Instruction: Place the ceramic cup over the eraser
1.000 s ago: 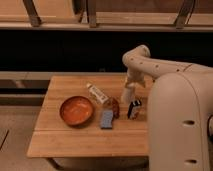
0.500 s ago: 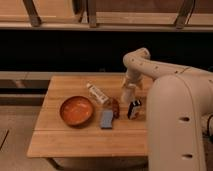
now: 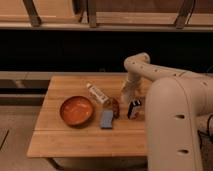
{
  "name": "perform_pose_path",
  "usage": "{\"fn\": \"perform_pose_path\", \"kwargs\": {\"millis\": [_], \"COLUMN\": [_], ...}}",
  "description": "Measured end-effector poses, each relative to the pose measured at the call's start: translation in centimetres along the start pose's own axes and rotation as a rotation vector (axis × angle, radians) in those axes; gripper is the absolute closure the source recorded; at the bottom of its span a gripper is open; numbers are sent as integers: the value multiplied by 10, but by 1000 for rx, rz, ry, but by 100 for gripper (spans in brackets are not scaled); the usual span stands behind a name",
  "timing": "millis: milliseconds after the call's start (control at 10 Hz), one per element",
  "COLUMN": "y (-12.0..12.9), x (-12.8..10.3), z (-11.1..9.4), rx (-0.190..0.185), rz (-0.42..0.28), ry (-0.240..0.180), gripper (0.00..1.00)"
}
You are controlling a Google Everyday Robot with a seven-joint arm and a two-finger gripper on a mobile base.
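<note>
Ceramic cup [image 3: 125, 96]: made out only as a small white form at the lower end of the gripper [image 3: 128, 89], over the right half of the table [image 3: 80, 141], nearer the back edge than the front. The cup is resting on the wood, not raised off it. It is not set over the eraser.

Eraser [image 3: 133, 108]: small black block, seen standing upright just in front of the cup and slightly to its right, close to the right edge of the table. A pale mark is noted on its face.

Gripper: reached down from a bent white arm [image 3: 150, 70] that enters from the right. The pincer is open, not clenched.

Brown lump [image 3: 114, 106]: placed just left of the eraser, apart from it.

Blue-grey pad [image 3: 107, 119]: laid flat in front of the lump, toward the front edge.

Clear bottle [image 3: 97, 93]: lying on its side, slanted, white label visible, left of the cup.

Orange bowl [image 3: 76, 110]: upright, left of the pad, toward the left edge.
</note>
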Motion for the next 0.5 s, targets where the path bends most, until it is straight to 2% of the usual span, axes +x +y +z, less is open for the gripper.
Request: {"fn": "perform_pose_path", "kwargs": {"millis": [400,500], "y": [-1,0], "x": [-7,-8], "z": [1,-2], "rx": [6,4], "rz": [-25,-28], "ry": [-37,-44], "gripper": [91,98]}}
